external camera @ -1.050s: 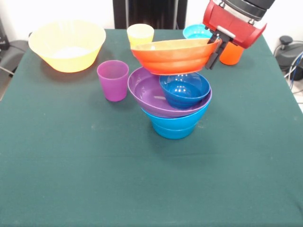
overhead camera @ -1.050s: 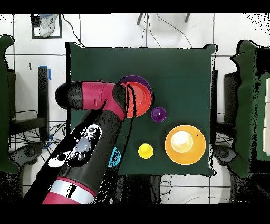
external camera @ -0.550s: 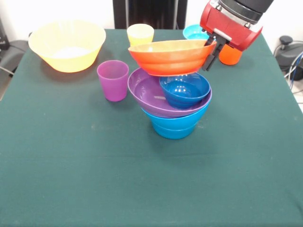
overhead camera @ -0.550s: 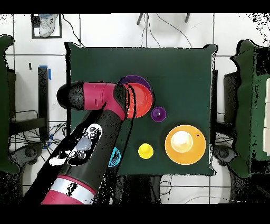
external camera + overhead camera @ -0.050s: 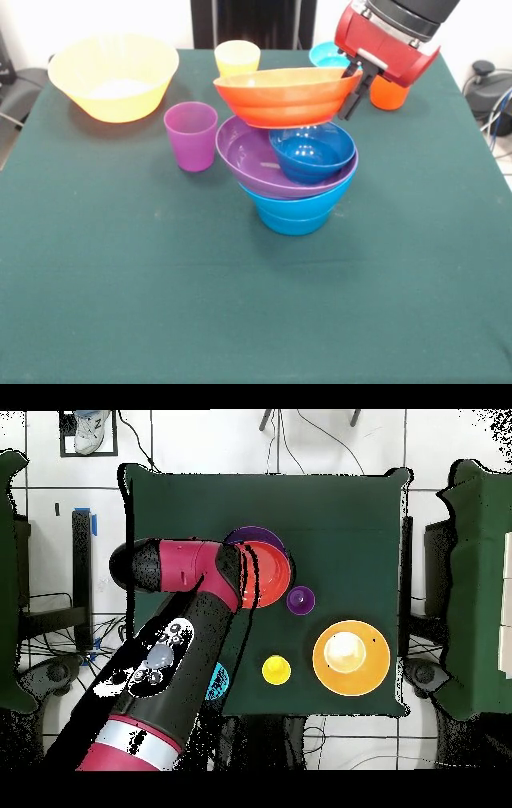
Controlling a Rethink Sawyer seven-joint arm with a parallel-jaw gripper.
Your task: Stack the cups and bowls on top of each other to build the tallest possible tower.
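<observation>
The hand (image 5: 352, 84) is clamped on the orange bowl (image 5: 284, 94) rim at three o'clock, holding it tilted above the tower (image 5: 292, 172) for stacking.

This looks like a robotics lab or test room. A red and black robot arm (image 5: 185, 654) stands at a table (image 5: 240, 304) covered in dark green cloth, set on a floor of pale tiles (image 5: 340, 444) with dark joints. Loose black cables (image 5: 300, 439) trail across the tiles, and the wall (image 5: 96, 20) behind is plain white.
</observation>
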